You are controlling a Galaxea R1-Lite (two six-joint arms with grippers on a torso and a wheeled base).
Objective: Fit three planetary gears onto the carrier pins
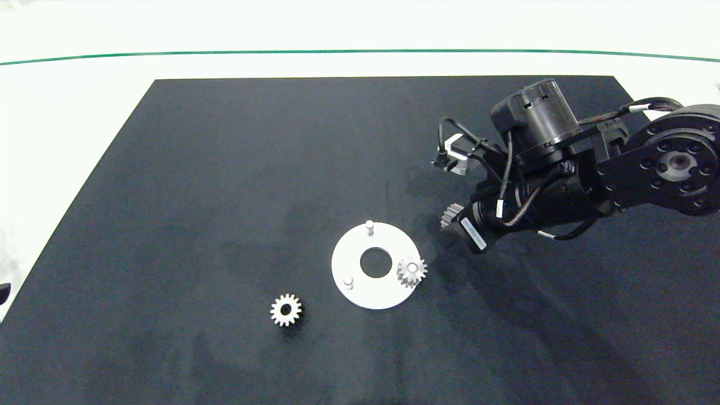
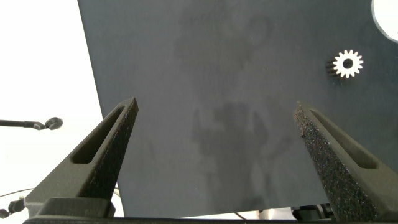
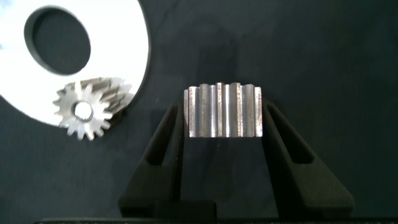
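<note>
The right tool (image 3: 225,124) clamped a ridged silver gear (image 3: 224,111) edge-on between its fingers, just beside the flat white disc (image 1: 349,256). One toothed gear (image 1: 412,271) sat on a pin; two smooth pins (image 1: 369,226) stood bare. The third gear (image 1: 286,310) lay on the matte black worktop (image 1: 225,197). Only the left wrist view showed the left tool (image 2: 214,115), spread wide, holding nothing.

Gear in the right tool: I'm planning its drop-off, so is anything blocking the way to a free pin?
Nothing visible: the small silver metal gear faces open black mat toward the bare far pin on the white disc.
</note>
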